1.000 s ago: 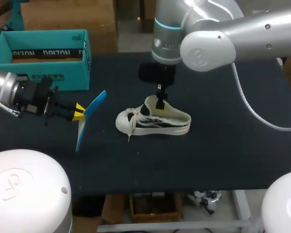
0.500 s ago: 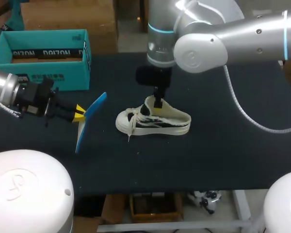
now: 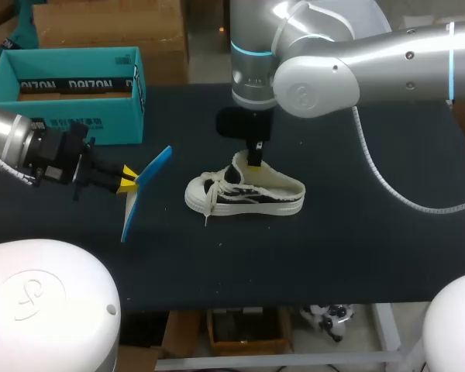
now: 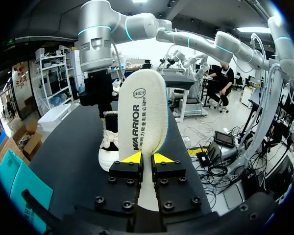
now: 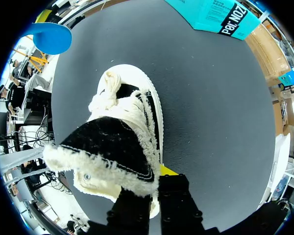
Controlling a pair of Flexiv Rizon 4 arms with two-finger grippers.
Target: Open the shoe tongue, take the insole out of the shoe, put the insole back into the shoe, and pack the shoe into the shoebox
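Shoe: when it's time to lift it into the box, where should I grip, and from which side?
Probably the heel collar, from above. The shoe stands upright on its sole, opening facing up, so one finger can go inside that thin wall and one outside. The right gripper holds the tongue, leaving the heel free.

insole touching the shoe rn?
Apart. Head view: the insole, clamped in the left tool, hangs well clear of the shoe, with bare table showing between them.
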